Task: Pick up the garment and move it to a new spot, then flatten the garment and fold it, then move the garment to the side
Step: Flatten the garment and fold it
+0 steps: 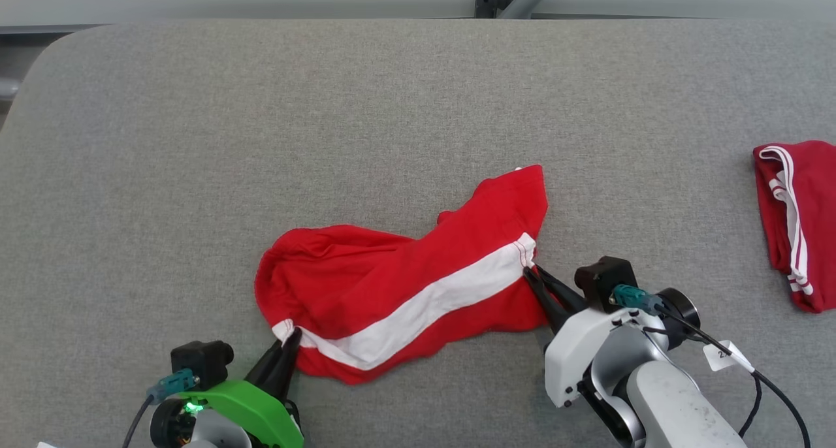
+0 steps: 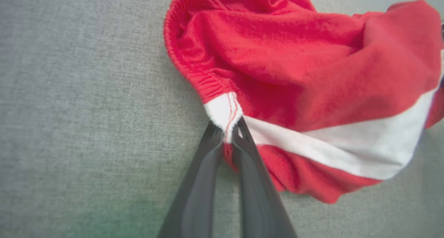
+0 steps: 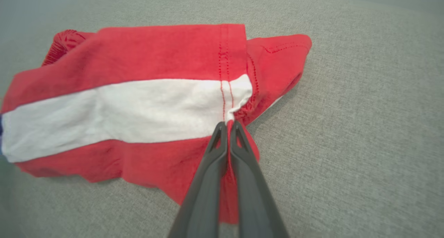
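Left pincer (image 1: 292,336) is clamped shut on the white-striped waistband edge of the red shorts (image 1: 392,285), crumpled mid-desk (image 1: 392,108). At the stripe's hem end, the right pincer (image 1: 530,273) pinches the cloth. Its cable's white tag (image 1: 723,355) is unreadable; another red striped garment (image 1: 797,219) lies far right.

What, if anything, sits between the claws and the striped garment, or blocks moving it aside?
Nothing between them: left claw and right claw are both shut on the striped garment, at opposite ends of its white stripe. A second red garment lies far right on the table.
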Tool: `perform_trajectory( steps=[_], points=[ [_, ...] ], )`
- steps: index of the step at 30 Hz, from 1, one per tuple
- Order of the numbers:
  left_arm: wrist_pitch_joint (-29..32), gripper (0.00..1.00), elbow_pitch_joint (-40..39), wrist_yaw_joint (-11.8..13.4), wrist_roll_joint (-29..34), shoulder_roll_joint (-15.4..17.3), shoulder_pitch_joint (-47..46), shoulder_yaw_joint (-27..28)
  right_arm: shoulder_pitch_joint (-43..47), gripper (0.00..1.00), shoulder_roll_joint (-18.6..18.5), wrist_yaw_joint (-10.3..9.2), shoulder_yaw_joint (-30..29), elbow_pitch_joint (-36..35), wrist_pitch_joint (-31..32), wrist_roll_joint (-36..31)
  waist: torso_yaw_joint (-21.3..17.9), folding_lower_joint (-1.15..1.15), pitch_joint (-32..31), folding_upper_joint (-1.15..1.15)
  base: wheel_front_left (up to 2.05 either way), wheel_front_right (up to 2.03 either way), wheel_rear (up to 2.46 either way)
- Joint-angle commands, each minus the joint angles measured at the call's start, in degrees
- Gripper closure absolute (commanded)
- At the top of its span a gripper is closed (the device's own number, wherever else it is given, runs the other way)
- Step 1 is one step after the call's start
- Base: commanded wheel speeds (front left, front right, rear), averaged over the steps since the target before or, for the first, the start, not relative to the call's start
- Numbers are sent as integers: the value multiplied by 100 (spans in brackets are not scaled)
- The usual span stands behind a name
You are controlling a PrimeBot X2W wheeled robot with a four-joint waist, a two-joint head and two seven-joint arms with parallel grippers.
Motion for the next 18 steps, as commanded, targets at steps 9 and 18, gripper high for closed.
perform_trajectory(
  steps=[9, 18],
  points=[
    [-107, 100, -524, 165, -159, 235, 309, 178, 365, 100, -1, -9, -226, -269, -102, 55, -132, 0, -187, 0, 0, 0, 0],
    [51, 100, -2097, 552, -309, 553, 1039, 366, 925, 100, 25, -9, -715, -1086, -140, 184, -290, 0, -421, 0, 0, 0, 0]
  ],
)
